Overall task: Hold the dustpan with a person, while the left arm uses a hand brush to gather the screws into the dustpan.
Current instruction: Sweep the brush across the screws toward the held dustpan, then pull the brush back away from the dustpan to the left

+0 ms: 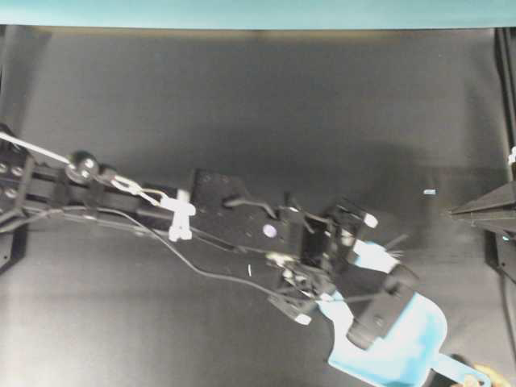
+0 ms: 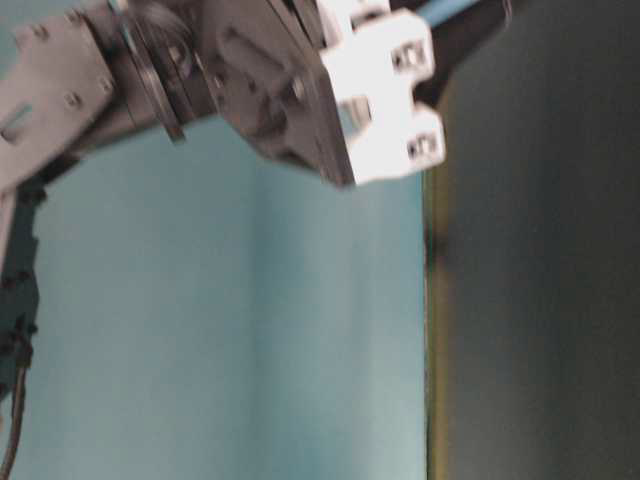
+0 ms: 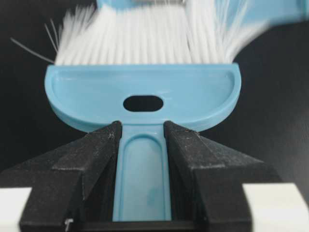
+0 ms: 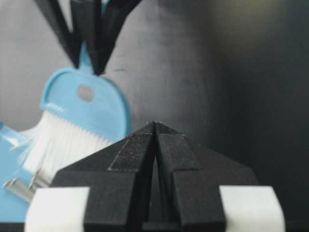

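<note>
Fingers (image 3: 96, 159) of the left arm (image 1: 218, 211) clamp the hand brush (image 3: 145, 94) by its slim handle, bristles on the dustpan (image 1: 407, 347). Only the right wrist view shows screws (image 4: 19, 188) beside the bristles and the right gripper (image 4: 155, 126) pressed together. Overhead, a person's fingertips (image 1: 488, 376) touch the dustpan handle on the counter (image 1: 258, 105).

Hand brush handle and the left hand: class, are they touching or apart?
Touching. The left wrist view shows the left hand with both black fingers pressed against the sides of the hand brush handle, no gap.
</note>
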Motion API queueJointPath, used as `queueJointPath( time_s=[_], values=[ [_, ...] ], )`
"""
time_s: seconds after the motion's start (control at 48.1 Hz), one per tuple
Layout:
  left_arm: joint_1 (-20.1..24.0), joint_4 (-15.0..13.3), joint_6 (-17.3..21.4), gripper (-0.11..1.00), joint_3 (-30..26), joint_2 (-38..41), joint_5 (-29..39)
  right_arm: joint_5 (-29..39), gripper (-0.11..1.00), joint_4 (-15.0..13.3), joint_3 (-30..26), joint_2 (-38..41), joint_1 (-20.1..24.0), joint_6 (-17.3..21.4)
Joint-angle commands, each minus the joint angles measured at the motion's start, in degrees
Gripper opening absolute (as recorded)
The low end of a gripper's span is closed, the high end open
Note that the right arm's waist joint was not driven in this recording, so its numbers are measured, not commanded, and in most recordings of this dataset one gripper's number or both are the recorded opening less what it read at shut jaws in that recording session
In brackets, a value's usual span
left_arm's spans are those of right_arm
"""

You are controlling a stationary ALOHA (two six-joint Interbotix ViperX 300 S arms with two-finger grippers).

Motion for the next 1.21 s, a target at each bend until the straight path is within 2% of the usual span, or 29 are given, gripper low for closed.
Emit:
queueJointPath(
  time_s=[0.0, 0.353, 0.561, 0.665, 0.811, 0.936, 1.06, 1.185],
  values=[
    [-0.88, -0.09, 0.09, 0.3, -2.11, 0.7, -0.79, -0.62, 0.0, 0.0, -0.26, 0.26, 0.0, -0.26],
    [-2.46, -0.09, -1.05, 0.3, -2.37, 2.29, -14.85, -0.62, 0.0, -0.09, -0.26, 0.26, 0.0, -0.26],
    [-1.85, -0.09, -2.46, 0.3, -2.02, -1.58, -16.08, -0.53, 0.0, -0.09, -0.35, 0.26, 0.0, -0.26],
    [-1.58, -0.09, -2.37, 0.3, 0.44, -5.98, -16.0, -0.62, 0.0, -0.09, -0.26, 0.26, 0.0, -0.26],
    [-1.23, -0.09, -2.55, 0.3, 6.06, -13.54, -16.0, -0.62, 0.0, 0.0, -0.26, 0.26, 0.0, -0.26],
    [-0.35, -0.09, -3.69, 0.3, 13.18, -19.78, -16.52, -0.62, 0.0, 0.0, -0.35, 0.26, 0.0, -0.26],
    [0.97, -0.09, -7.65, 0.3, 22.68, -24.87, -18.98, -0.53, 0.0, -0.09, -0.35, 0.26, 0.0, -0.26],
    [2.02, -0.09, -12.04, 0.3, 33.05, -30.23, -24.96, -0.53, 0.0, -0.09, -0.26, 0.18, 0.0, -0.26]
  ],
)
